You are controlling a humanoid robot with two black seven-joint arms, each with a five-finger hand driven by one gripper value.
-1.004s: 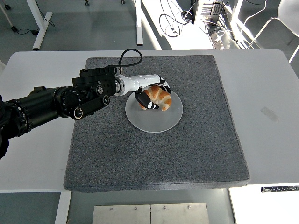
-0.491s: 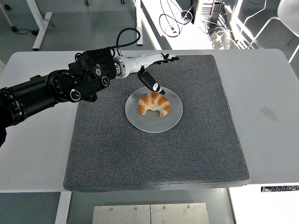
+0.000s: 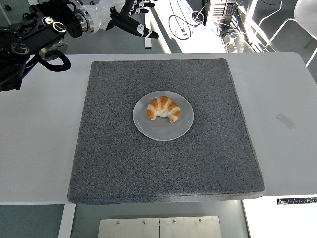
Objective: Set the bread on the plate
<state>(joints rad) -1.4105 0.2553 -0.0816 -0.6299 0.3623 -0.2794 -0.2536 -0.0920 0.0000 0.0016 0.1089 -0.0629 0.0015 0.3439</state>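
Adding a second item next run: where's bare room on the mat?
All around the plate with the croissant: every corner and edge strip of the grey mat is bare. Only the centre is taken. Left hand is raised beyond the far-left corner.

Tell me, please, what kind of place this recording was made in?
Probably a robotics lab or office workspace, not a kitchen. A croissant on a plate sits on a grey mat over a white table, and behind it are loose cables on the floor and desk legs.
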